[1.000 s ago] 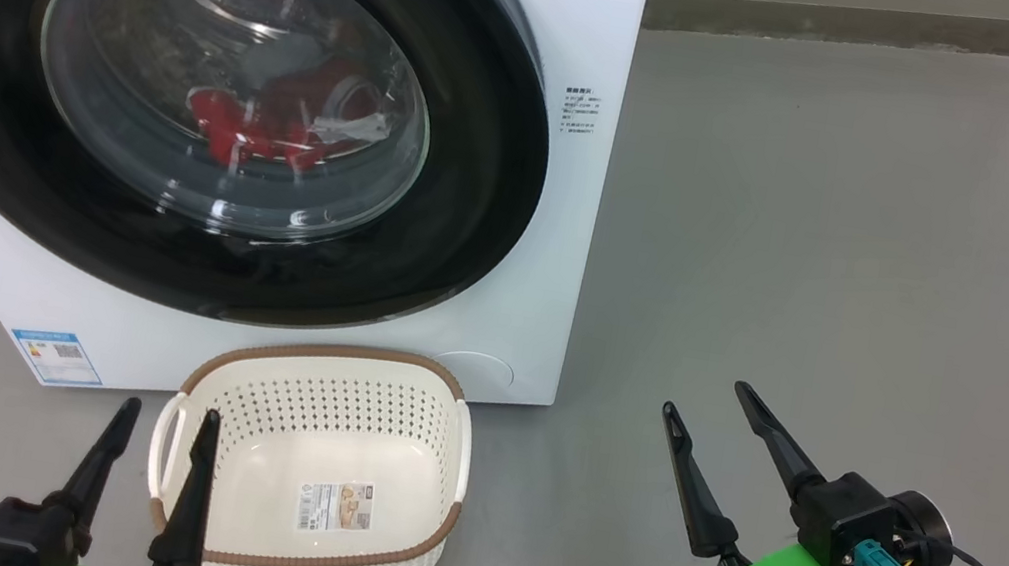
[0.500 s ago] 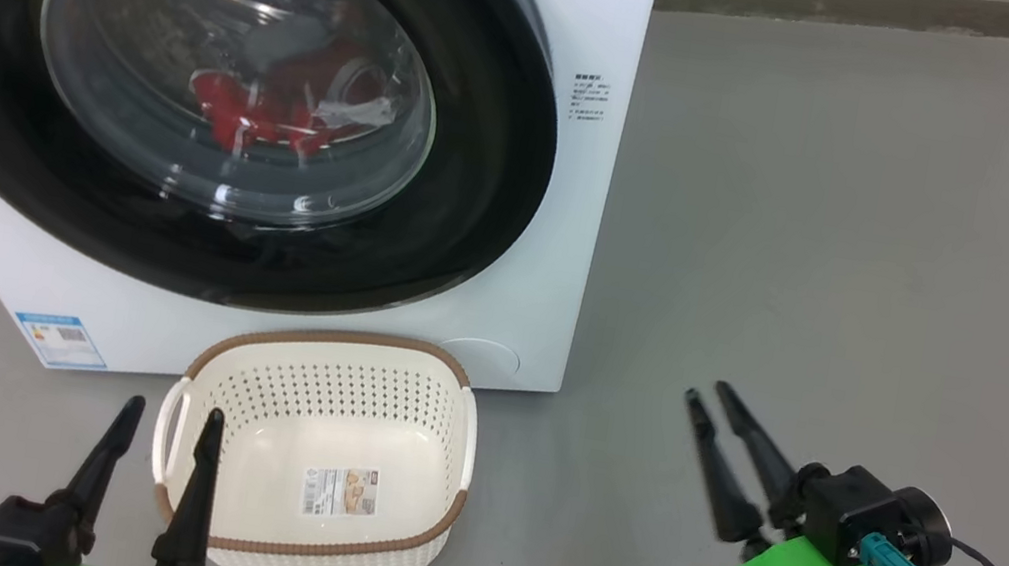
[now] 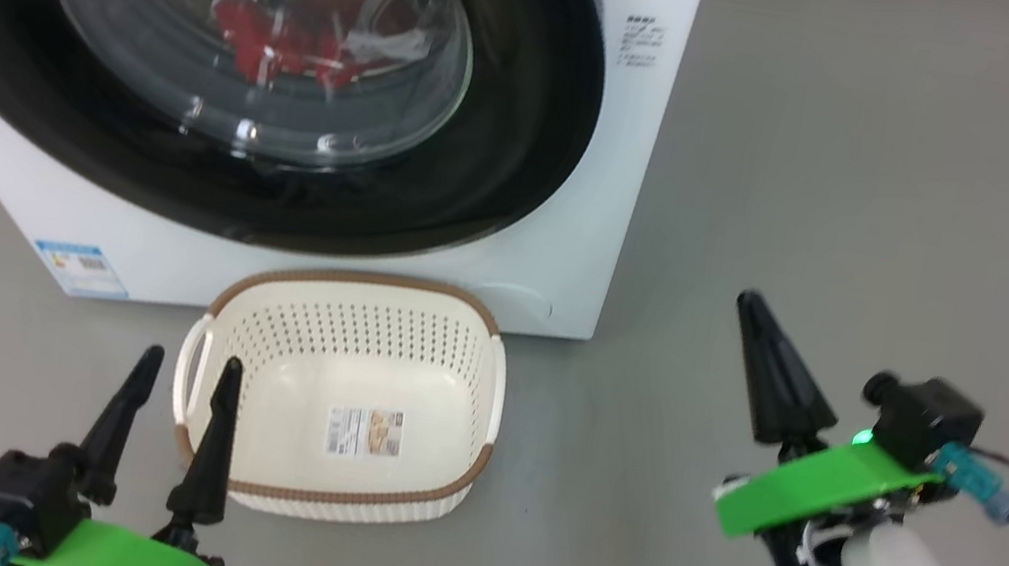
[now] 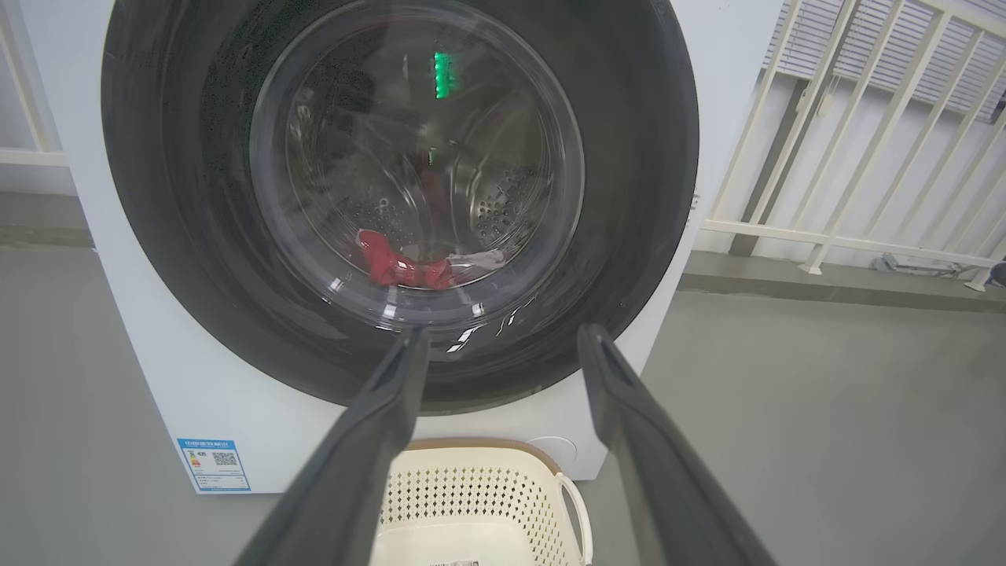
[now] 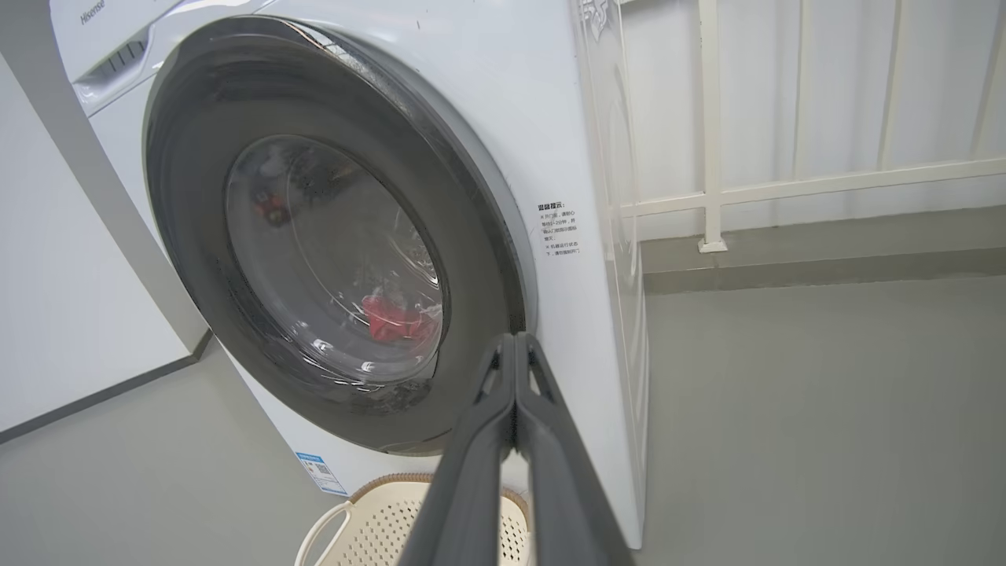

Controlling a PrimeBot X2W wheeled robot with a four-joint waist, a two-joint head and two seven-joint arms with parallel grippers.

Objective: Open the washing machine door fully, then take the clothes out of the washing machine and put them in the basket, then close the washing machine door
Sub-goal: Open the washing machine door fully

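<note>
Change since earlier frame: right hand (image 3: 753, 312) has gone from spread fingers to fingers pressed together, gripping nothing. The head view itself has shifted, so machine and basket are not judged moved.
Washing machine (image 3: 568, 263): white box on the grey floor (image 3: 885, 181).
Washing machine door (image 3: 515, 153): appears shut against the front; opening not yet done.
Basket (image 3: 363, 281): empty, just in front of the machine, below the door's lower rim.
Left hand (image 3: 191, 362): fingers wide, empty, held up in the air, pointing at the machine door.
Clothes (image 3: 300, 38): red and white, inside the drum behind the glass.
Risk, door: the rim is glossy. Thin closed fingers may slide off its edge and leave it latched. The catch point cannot be made out.
Risk, basket: it stands close under the door, so a low arm may push it aside.
Risk, left hand: a careless move down could hit the basket.
</note>
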